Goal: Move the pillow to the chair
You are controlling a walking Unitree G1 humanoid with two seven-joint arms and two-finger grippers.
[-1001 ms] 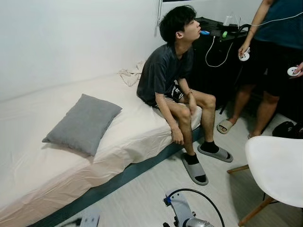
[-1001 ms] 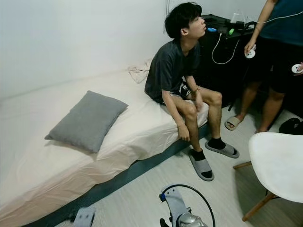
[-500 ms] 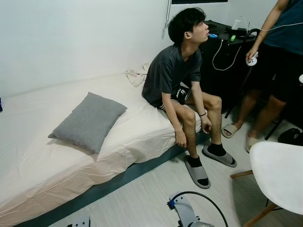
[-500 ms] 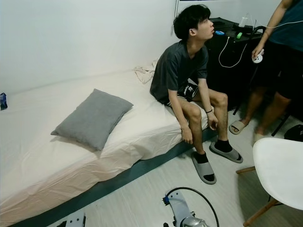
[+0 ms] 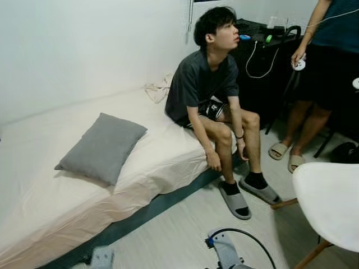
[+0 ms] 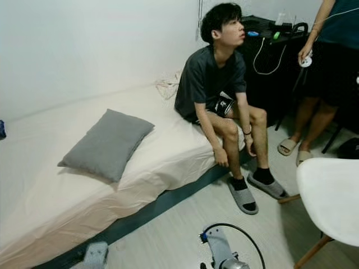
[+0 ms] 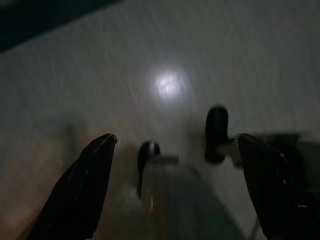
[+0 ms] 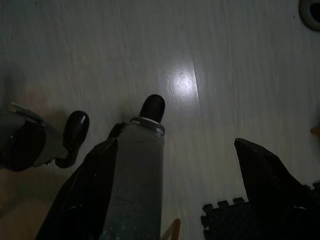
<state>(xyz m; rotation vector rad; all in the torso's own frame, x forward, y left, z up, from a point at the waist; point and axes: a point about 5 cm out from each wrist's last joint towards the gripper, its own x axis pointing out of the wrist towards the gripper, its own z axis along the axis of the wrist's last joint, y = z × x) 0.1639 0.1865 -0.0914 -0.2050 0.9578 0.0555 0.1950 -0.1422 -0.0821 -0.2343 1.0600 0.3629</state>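
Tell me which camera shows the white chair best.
The left eye view: the white chair shows more of its seat, plus a wooden leg. The right eye view crops it tighter at the frame's edge. The wrist views look down at the floor instead.

- The pillow (image 5: 101, 147) is gray, soft and square. It lies flat on the bed (image 5: 50, 196), well apart from both end effectors.
- The chair (image 5: 328, 203) is white with brown wooden legs. It stands on the floor, nearer the right end effector's side.
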